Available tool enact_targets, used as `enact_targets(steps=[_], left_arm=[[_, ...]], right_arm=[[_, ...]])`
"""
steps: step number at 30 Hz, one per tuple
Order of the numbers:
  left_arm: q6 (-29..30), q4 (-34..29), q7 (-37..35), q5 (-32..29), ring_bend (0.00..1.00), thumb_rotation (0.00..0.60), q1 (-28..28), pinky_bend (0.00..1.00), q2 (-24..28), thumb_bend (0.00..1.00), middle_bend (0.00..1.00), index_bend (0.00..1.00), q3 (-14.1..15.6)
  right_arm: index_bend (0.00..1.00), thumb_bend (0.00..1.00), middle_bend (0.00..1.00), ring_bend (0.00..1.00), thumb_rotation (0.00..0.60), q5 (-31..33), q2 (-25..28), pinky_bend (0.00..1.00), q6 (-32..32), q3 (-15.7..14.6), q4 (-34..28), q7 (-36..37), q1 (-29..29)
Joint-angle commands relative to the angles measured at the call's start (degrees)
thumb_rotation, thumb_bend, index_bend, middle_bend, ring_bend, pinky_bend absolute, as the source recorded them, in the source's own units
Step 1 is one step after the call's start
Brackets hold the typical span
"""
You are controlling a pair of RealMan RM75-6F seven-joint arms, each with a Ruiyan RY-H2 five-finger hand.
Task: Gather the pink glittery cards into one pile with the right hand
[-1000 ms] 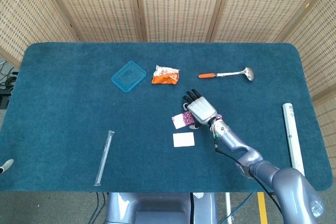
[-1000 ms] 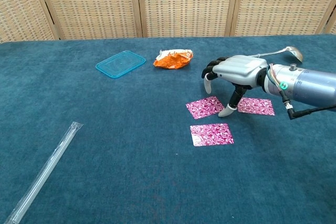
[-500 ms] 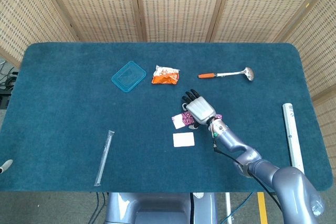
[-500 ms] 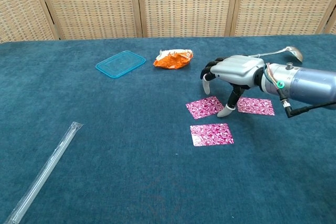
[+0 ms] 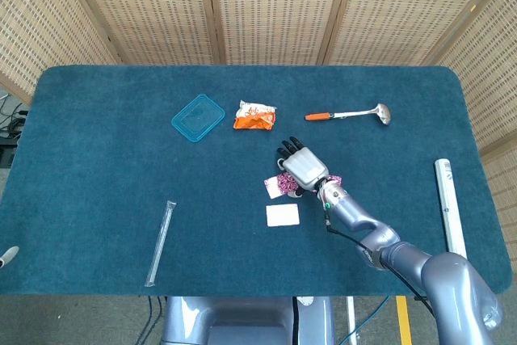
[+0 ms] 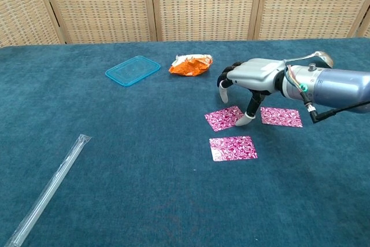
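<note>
Right hand (image 6: 252, 75) further left, cards (image 6: 233, 147) crosswise

Three cards sit mid-table: one (image 6: 225, 118) under the right hand (image 6: 250, 77), another (image 6: 281, 117) at its 3 o'clock, a third (image 6: 233, 148) at its 6, the lid (image 6: 133, 70) and packet (image 6: 191, 64) toward 11

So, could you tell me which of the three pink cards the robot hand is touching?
The left card of the far pair: the right robot hand has a fingertip on its right edge. The right card and the near card lie untouched.
</note>
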Motion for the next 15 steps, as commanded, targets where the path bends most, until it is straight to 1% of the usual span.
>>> enact_targets(steps=[1,15], left_arm=[[0.0,0.1,0.0,-0.1,0.00,0.600,0.0,0.00,-0.1,0.05,0.00,0.00,0.0],[-0.3,0.2,0.1,-0.1,0.00,0.600,-0.1,0.00,-0.2,0.05,0.00,0.00,0.0]], right_arm=[[0.36,0.21,0.16,0.00,0.600,0.2,0.2,0.00,-0.4,0.1,-0.2,-0.4,0.3],[0.36,0.21,0.16,0.00,0.600,0.4,0.3,0.00,-1.4,-0.7,-0.2,-1.7,0.3]])
